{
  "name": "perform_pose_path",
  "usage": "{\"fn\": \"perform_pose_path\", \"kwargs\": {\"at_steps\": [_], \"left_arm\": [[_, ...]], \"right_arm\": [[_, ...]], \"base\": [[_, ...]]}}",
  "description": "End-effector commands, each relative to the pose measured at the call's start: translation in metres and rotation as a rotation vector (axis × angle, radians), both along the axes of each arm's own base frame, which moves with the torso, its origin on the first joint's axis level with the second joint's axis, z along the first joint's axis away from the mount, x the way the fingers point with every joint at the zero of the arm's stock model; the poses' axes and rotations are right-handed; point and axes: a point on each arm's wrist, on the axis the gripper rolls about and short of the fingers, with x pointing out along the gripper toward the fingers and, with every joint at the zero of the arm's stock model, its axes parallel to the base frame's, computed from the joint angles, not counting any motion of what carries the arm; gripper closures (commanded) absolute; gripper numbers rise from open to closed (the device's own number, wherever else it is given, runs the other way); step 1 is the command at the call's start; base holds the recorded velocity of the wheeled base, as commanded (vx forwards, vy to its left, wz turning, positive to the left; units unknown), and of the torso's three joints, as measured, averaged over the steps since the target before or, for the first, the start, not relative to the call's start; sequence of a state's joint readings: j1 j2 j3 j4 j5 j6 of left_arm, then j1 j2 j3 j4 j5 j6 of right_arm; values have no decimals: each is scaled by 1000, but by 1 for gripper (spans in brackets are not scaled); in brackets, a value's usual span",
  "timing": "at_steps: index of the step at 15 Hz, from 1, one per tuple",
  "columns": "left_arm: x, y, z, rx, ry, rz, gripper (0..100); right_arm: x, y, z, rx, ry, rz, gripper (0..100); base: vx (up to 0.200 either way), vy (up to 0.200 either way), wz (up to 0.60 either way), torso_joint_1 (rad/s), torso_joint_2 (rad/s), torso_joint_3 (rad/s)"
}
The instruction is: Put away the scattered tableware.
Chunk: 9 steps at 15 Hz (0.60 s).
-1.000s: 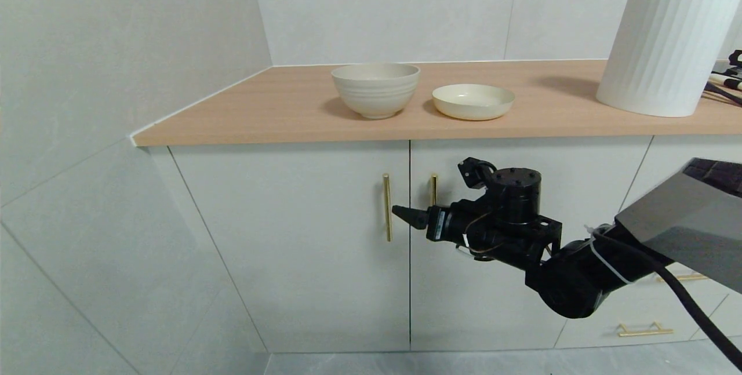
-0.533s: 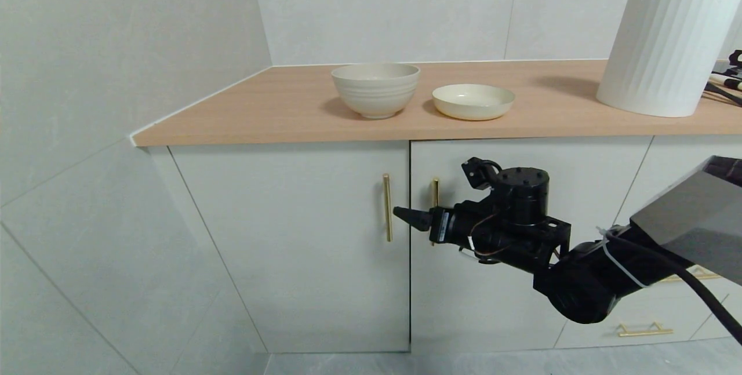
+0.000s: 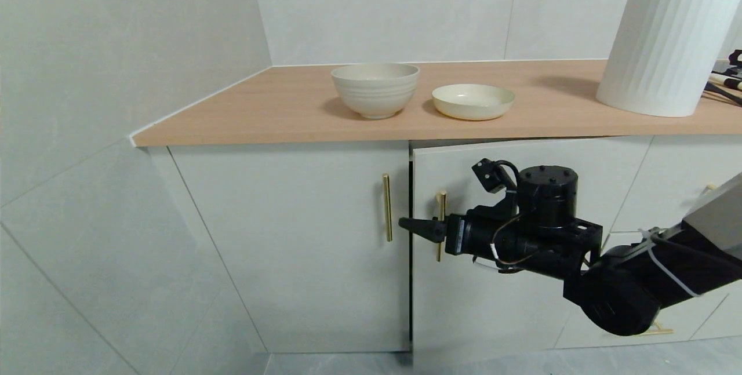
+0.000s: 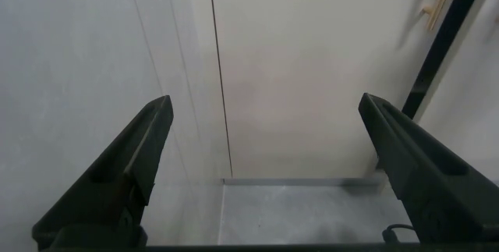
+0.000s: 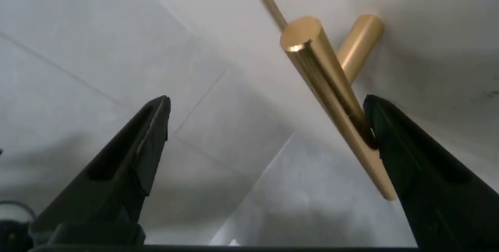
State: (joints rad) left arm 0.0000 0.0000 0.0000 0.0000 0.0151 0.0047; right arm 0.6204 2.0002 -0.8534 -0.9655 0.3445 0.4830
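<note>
Bright, even light; soft shadows on the countertop (image 3: 278,114)

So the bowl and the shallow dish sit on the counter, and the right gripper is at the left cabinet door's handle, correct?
Not quite: the right gripper is at the right cabinet door's handle, as the head view shows. The bowl and the shallow dish do sit on the counter.

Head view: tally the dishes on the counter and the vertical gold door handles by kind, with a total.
Deep bowl: 1
Shallow plate: 1
Vertical gold door handles: 2
Total: 4
</note>
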Motion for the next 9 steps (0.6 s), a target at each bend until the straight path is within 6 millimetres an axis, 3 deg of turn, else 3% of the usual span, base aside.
{"fn": "perform_pose_path", "kwargs": {"at_steps": [1,9], "left_arm": [[0,0,0,0,2,0,0],[0,0,0,-5,1,0,0]], "right_arm": [[-7,-5,4,2,1,14,0],[-40,-25,14,13,20,124,0]], "base": [[0,0,0,0,0,0],[0,0,0,0,0,0]]}}
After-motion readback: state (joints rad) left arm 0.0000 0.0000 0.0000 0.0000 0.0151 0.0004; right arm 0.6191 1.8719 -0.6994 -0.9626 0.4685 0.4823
